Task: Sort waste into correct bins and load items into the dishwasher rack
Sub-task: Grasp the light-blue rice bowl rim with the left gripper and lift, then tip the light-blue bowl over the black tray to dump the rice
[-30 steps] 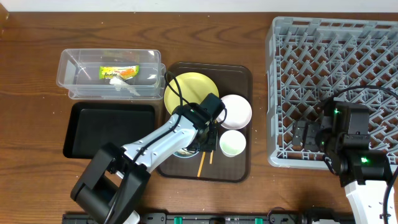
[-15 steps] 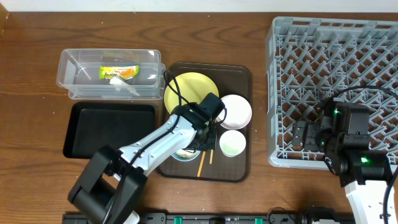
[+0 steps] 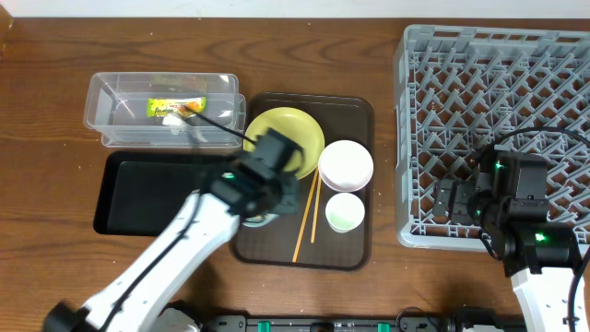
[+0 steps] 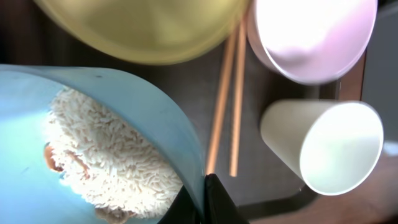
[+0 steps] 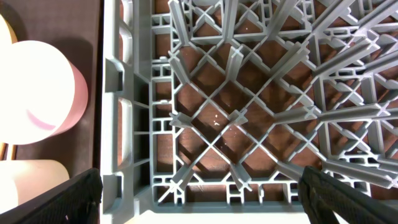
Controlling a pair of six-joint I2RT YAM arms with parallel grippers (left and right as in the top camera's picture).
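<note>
The left fingers [image 4: 217,202] are pinched shut on the near rim of the blue bowl [image 4: 134,93], which carries a mound of rice [image 4: 106,155] and is held in the air above the left side of the brown tray [image 3: 355,115]. The grip is on the rim alone, so the loaded bowl could pivot or slip. The overhead view shows the arm blurred, and I judge a fast swing could tip rice onto the tray or the tabletop [image 3: 55,55] before it reaches the black bin [image 3: 157,194] left of the tray. The chopsticks [image 4: 221,106], pink bowl [image 4: 311,37] and cup [image 4: 329,149] lie close by on the tray and could be knocked. Compared with a second ago, the left wrist has moved from the tray's middle toward its left edge, uncovering the chopsticks. The right fingers [image 5: 56,199] remain spread wide and empty over the dishwasher rack [image 3: 498,74], right of the tray.
</note>
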